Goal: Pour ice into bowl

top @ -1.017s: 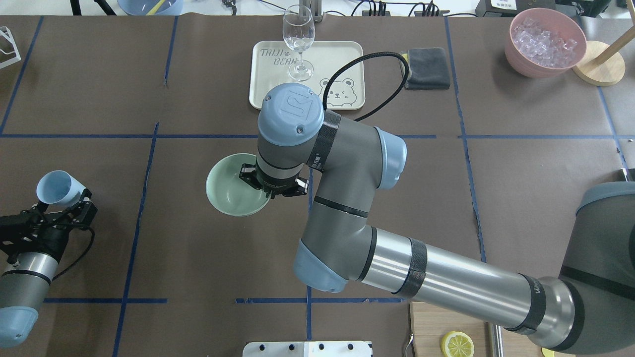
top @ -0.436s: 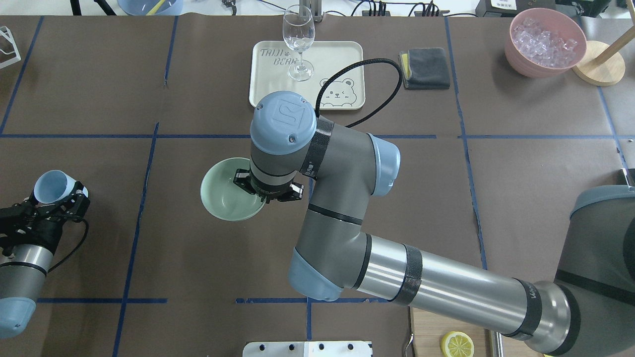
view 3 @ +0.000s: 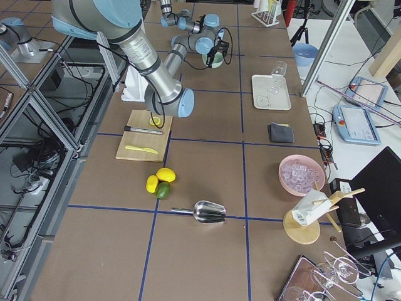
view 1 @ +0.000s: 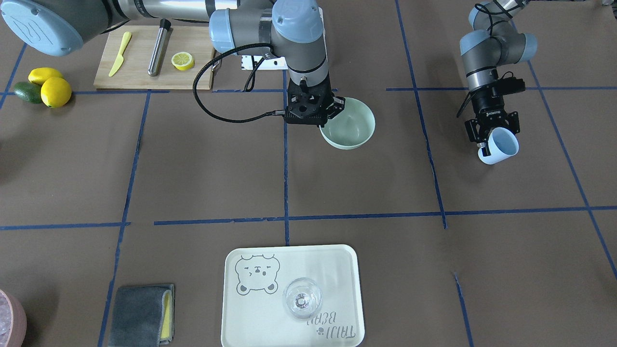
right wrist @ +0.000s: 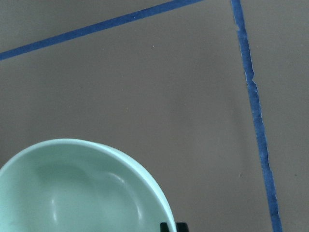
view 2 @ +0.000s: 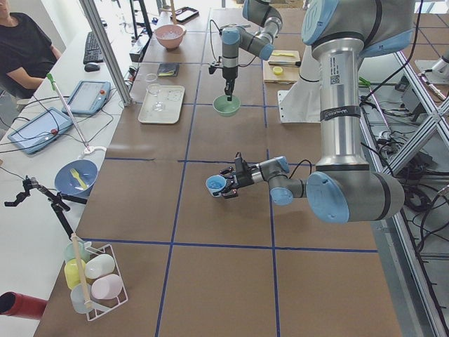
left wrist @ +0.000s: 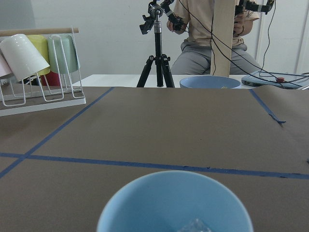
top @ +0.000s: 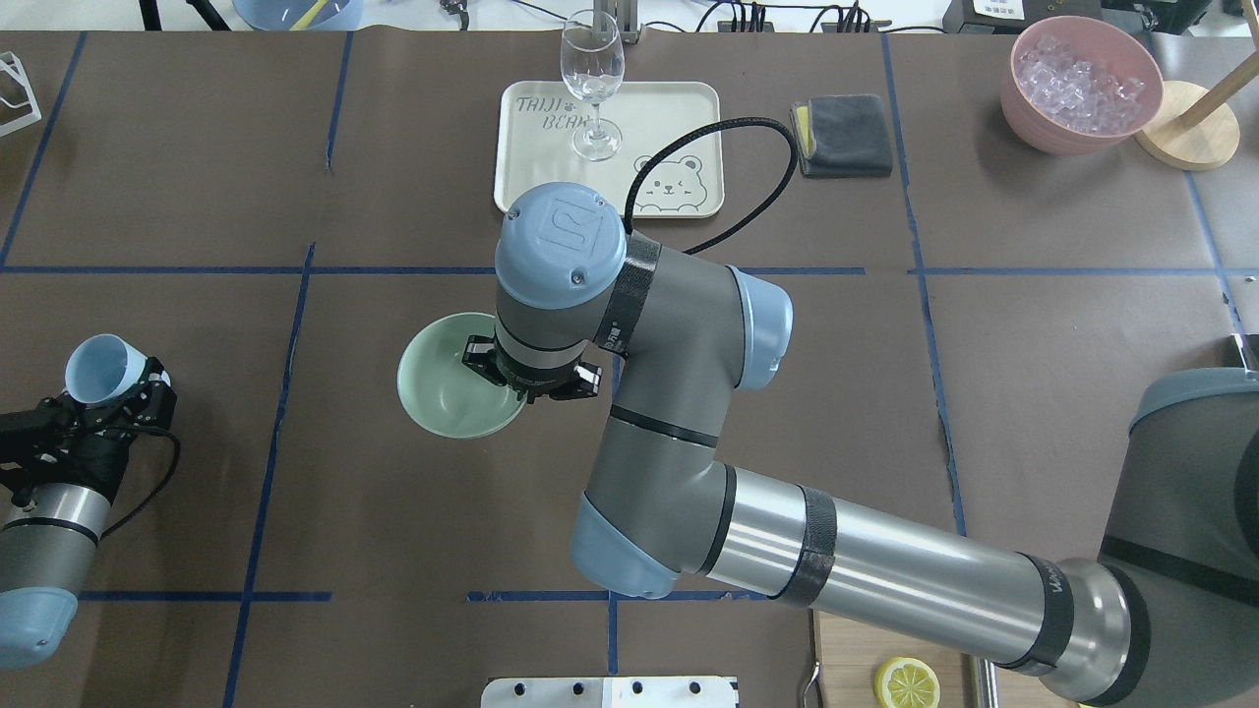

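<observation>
Barely visible ice [left wrist: 195, 225] in cup [left wrist: 145, 203], R fingers [right wrist: 166, 227] cropped, pinching bowl [view 1: 354, 130]

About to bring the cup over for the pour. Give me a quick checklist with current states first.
1. Left gripper closing on the light blue cup: ok.
2. Ice in the cup: ok, a clear cube shows at its bottom.
3. Right gripper pinching the rim of the mint-green bowl: ok.
4. Bowl empty, mouth up: ok.
5. Cup over the bowl: not ok, it is well off to one side.
6. Bowl resting on the table: no, it is held up.
</observation>
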Controlling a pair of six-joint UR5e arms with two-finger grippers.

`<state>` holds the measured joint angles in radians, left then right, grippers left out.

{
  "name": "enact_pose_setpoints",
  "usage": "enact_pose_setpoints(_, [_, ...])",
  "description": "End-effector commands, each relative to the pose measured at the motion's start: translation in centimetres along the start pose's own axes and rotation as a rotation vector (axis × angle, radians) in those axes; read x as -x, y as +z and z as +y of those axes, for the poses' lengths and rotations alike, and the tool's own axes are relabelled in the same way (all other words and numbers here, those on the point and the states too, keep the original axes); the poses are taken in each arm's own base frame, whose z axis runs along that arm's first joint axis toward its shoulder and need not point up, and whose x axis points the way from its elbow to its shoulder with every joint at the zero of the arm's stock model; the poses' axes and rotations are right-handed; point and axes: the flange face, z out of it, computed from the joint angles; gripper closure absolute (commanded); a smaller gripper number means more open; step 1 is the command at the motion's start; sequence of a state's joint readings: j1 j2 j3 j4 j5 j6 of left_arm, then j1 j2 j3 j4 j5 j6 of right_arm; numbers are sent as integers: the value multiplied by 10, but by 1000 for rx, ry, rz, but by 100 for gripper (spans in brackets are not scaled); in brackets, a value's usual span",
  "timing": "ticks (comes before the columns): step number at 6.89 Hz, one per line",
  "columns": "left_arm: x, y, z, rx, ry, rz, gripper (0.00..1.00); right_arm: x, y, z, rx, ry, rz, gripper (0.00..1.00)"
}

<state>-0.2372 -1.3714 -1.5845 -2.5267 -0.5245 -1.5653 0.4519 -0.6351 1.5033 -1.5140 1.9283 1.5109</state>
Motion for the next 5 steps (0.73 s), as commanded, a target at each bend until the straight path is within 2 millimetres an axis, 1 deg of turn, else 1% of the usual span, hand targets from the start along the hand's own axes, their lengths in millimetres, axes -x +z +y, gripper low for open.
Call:
enact_pose_setpoints(1, [-19, -6, -39, 11, 17, 38, 100, -1, 6, 0, -17, -2, 9, 100])
enact_pose_setpoints(2, [-24, -14, -66, -13, 32, 88, 100, 6, 16, 1, -38, -12, 1, 100])
enact_pose_setpoints(3, [-22, -14, -81, -33, 39, 90, 100, 15, 36, -1, -38, -19, -6, 100])
enact_pose_setpoints(4, [-16, -19, -92, -38, 45, 88, 100, 32, 54, -1, -51, -27, -8, 100])
enact_pose_setpoints(5, [-15, -23, -98, -39, 40, 91, 100, 32, 76, 0, -80, -39, -13, 100])
